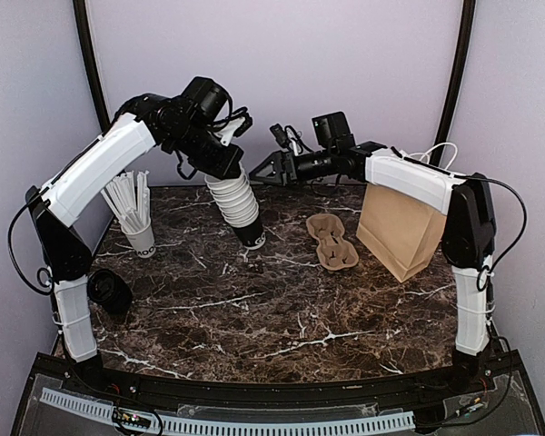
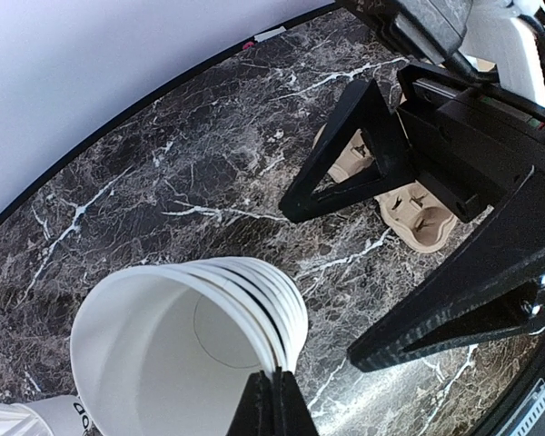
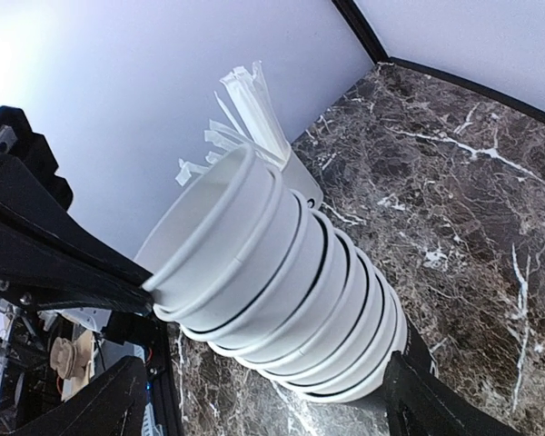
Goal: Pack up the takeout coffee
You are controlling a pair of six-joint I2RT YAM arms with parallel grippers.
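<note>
Two hands raised over the back of the bench [image 1: 254, 309]. Status:

- Takeout coffee: I can't pick out a lidded cup with certainty in any view, so I can't tell where it is.
- Nearest candidates: the black low end [image 1: 252, 239] of the cup stack [image 1: 236, 200], and a round black thing [image 1: 109, 291] on the bench by the left arm's base. I can't tell whether either one is a lid.
- Cup stack: white, lidless, nested and tilted, with the open mouth up toward the left hand [image 2: 272, 404].
- Left hand: clenched on the rim of the top cup and carrying the stack. I can't tell whether the low end touches the bench.
- Right hand [image 2: 320, 286]: released, jaws spread wide and pointed at the stack's upper part. It is close but apart, with nothing in it.
- Also on the bench: a white cup of sticks [image 1: 142, 238] left of the stack, a pulp carrier [image 1: 332, 242] right of it, and a brown bag [image 1: 401, 229] upright just beyond the carrier, under the right arm.
</note>
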